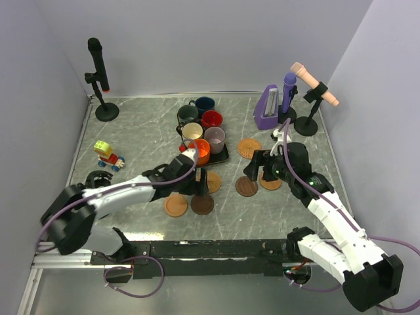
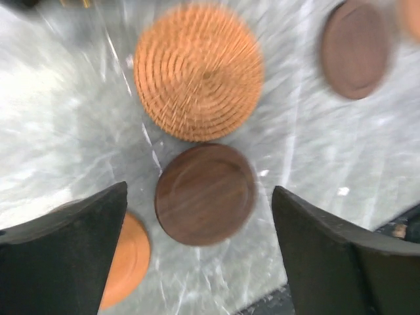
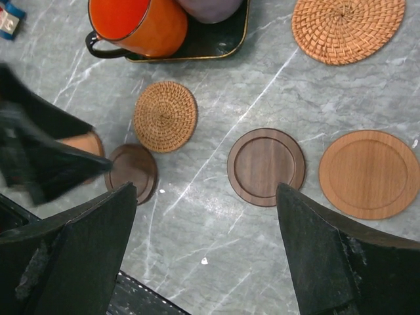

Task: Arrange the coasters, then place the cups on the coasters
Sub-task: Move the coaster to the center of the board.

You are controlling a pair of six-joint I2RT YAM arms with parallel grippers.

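1. Spanning the whole scene, the grey marbled tabletop point(image 1: 131, 131) carries everything.
2. A black rectangular tray point(image 1: 224, 156) sits mid-table and holds all six small handled mugs. The navy blue mug point(image 1: 205, 104) is farthest. Then come the dark grey-green mug point(image 1: 188, 115), red mug point(image 1: 211, 119), cream mug point(image 1: 192, 131) and mauve-grey mug point(image 1: 214, 138). The orange mug point(image 1: 200, 152) stands at the near edge.
3. The left gripper point(image 2: 198, 191) hangs with its jaws spread wide, gripping nothing. Below it, the first dark brown round wooden coaster point(image 2: 205, 193) lies flat on the table, clear of both fingers. This coaster sits between a small woven orange-tan coaster point(image 2: 199, 72) and a smooth tan wooden coaster point(image 2: 128, 259).
4. The right gripper point(image 3: 207, 197) is likewise spread wide and empty. It hovers just beyond the second dark brown coaster point(image 3: 266, 166). Another smooth tan disc point(image 3: 369, 173) lies just beside that coaster, and a larger woven coaster point(image 3: 348, 26) lies beyond.
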